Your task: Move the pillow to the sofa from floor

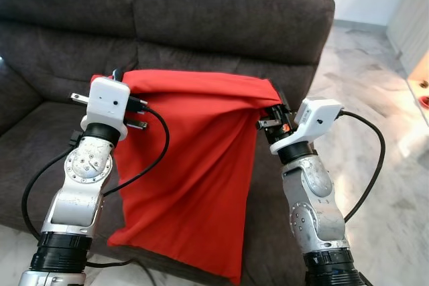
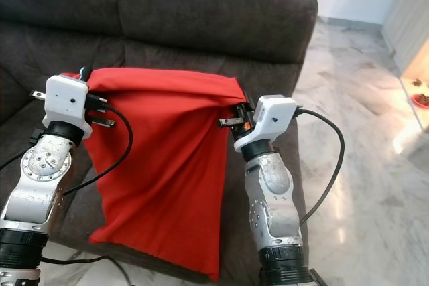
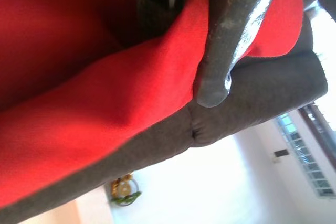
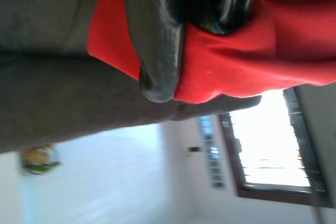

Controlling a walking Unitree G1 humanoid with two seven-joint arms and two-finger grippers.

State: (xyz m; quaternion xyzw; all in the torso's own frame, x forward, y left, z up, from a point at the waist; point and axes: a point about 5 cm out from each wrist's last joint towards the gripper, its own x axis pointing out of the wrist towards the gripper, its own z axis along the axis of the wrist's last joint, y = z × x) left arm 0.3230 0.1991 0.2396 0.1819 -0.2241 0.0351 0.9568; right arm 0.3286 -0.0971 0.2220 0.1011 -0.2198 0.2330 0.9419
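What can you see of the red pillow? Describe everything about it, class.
The pillow is plain red woven cloth, limp and flat, more like a slack cover than a stuffed cushion. It hangs upright in front of the dark grey sofa, held by its top two corners: the left gripper is shut on one, the right gripper on the other. Its top edge sags slightly between them; diagonal folds run down to a pointed bottom corner below the seat's front edge.

Red pillow [image 1: 194, 165] hangs limp and creased, held up by its 2 top corners, draped before the dark grey sofa [image 1: 221, 18].
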